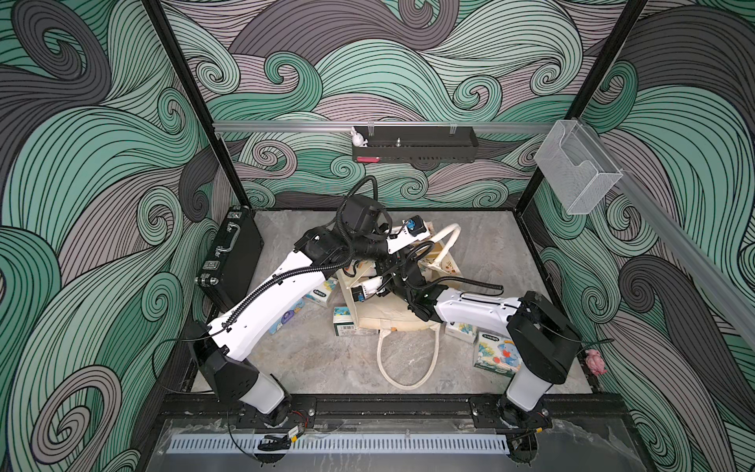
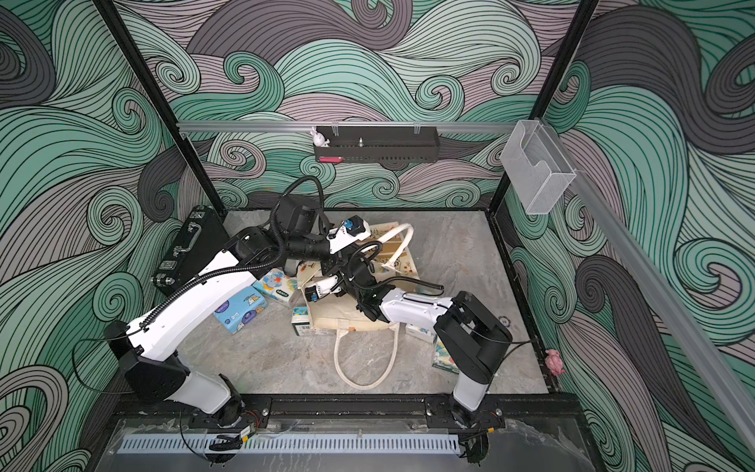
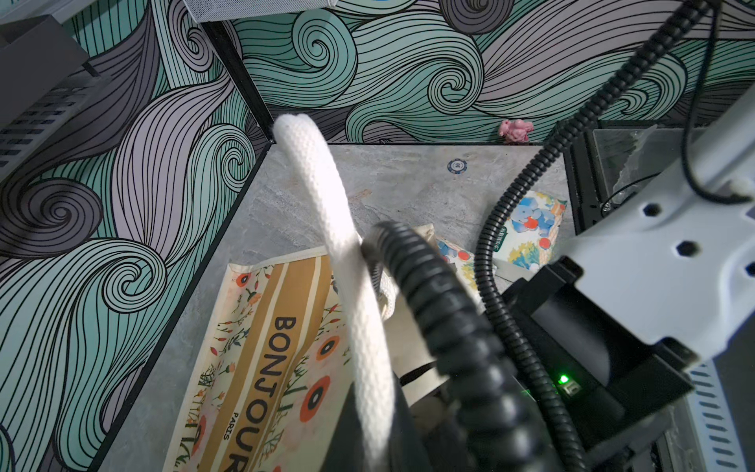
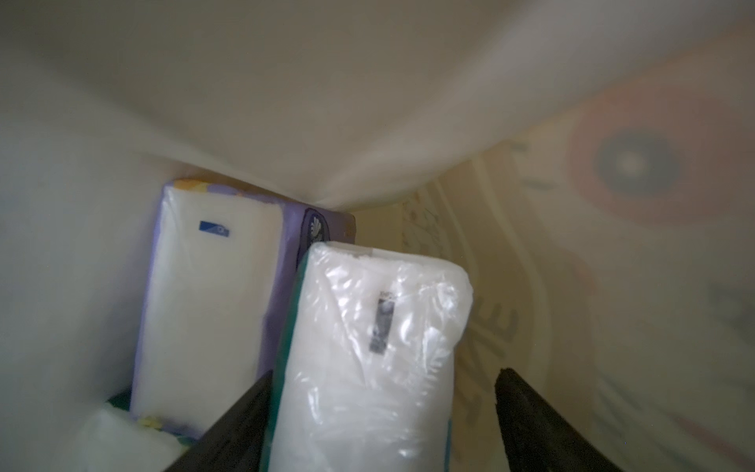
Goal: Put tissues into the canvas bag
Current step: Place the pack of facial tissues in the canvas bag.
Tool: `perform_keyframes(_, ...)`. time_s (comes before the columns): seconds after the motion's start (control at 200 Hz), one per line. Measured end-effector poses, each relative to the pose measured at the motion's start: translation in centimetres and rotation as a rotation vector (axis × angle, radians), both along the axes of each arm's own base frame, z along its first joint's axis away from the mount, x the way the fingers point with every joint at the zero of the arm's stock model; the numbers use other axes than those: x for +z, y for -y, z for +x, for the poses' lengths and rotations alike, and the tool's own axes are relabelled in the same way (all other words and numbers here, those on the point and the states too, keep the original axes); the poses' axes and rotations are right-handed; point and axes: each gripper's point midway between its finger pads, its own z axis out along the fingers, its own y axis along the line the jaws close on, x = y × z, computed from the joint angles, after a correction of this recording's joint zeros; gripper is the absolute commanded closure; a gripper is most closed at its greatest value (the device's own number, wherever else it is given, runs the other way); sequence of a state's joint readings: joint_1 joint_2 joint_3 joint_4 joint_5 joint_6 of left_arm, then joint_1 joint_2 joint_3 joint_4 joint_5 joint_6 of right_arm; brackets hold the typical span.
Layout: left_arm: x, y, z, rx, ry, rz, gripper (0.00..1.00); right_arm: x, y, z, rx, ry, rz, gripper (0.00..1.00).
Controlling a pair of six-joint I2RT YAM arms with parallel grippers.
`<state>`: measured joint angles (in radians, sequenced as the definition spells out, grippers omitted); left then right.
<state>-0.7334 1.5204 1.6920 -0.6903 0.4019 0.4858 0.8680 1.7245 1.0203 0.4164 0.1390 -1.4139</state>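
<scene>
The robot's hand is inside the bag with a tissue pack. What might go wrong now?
1. The clear-wrapped pack sits against one of the open right fingers; pulling out might drag it back.
2. The canvas bag sags close overhead and may snag on the way out.
3. The left fingers seem to hold the handle up; a slip would likely close the bag's mouth.

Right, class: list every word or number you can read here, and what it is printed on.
"BONJOUR": tan band of the canvas bag.
"PARIS": small, beside it.
Labels on the tissue packs and the round chip: too small to read.
</scene>
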Motion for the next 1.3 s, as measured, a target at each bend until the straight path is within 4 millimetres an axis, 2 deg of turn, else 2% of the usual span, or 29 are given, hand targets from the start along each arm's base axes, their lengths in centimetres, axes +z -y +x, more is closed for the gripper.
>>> perform_keyframes(0.1, 0.1, -0.1, 0.1, 0.0, -0.004, -0.006, 1.0, 0.4, 0.6, -1.0, -0.006, -0.036, 0.033, 0.13)
perform_keyframes(0.21, 0.1, -0.2, 0.2, 0.003, -0.006, -0.008, 1.0, 1.9, 2.6, -4.0, 0.015, -0.077, 0.098, 0.12)
perform_keyframes(0.375, 0.3, -0.6, 0.9, 0.031, -0.01, -0.018, 1.0, 5.4, 6.3, -9.9, 0.082, -0.176, 0.27, 0.16)
perform_keyframes(0.47, 0.4, -1.0, 1.6, 0.069, -0.016, -0.028, 1.0, 8.4, 8.3, -12.4, 0.08, -0.265, 0.422, 0.22)
perform_keyframes(0.515, 0.5, -1.1, 2.0, 0.091, -0.019, -0.032, 0.95, 9.9, 9.1, -13.1, 0.062, -0.298, 0.496, 0.23)
perform_keyframes(0.605, 0.6, -1.4, 2.7, 0.148, -0.032, -0.041, 0.91, 12.4, 11.0, -13.9, 0.006, -0.366, 0.605, 0.23)
perform_keyframes(0.726, 0.5, -2.1, 4.1, 0.244, -0.077, -0.062, 0.88, 14.1, 12.4, -13.9, -0.073, -0.437, 0.666, 0.24)
perform_keyframes(0.751, 0.5, -2.3, 4.5, 0.27, -0.09, -0.07, 0.83, 14.3, 12.7, -13.9, -0.088, -0.451, 0.674, 0.24)
perform_keyframes(0.776, 0.5, -2.6, 5.1, 0.298, -0.104, -0.08, 0.71, 14.3, 12.9, -13.8, -0.106, -0.465, 0.683, 0.25)
perform_keyframes(0.826, 0.4, -3.7, 6.4, 0.372, -0.132, -0.099, 0.36, 14.2, 13.4, -13.7, -0.139, -0.489, 0.696, 0.25)
perform_keyframes(0.856, 0.4, -4.5, 7.4, 0.422, -0.152, -0.117, 0.24, 14.0, 13.6, -13.7, -0.155, -0.503, 0.701, 0.25)
perform_keyframes(0.926, 0.4, -6.8, 9.5, 0.537, -0.184, -0.153, 0.09, 13.2, 14.0, -13.7, -0.194, -0.537, 0.699, 0.25)
perform_keyframes(0.971, 0.4, -8.2, 10.6, 0.6, -0.199, -0.175, 0.04, 12.7, 14.2, -13.7, -0.216, -0.558, 0.696, 0.25)
perform_keyframes(1.076, 0.1, -11.0, 12.2, 0.717, -0.221, -0.207, 0.03, 11.8, 14.6, -13.9, -0.254, -0.605, 0.693, 0.26)
perform_keyframes(1.176, 0.4, -11.8, 10.7, 0.708, -0.206, -0.234, 0.07, 11.4, 15.2, -14.2, -0.294, -0.65, 0.705, 0.28)
perform_keyframes(1.301, 2.0, -11.7, 4.9, 0.539, -0.118, -0.283, 0.1, 11.7, 16.3, -14.4, -0.355, -0.692, 0.766, 0.32)
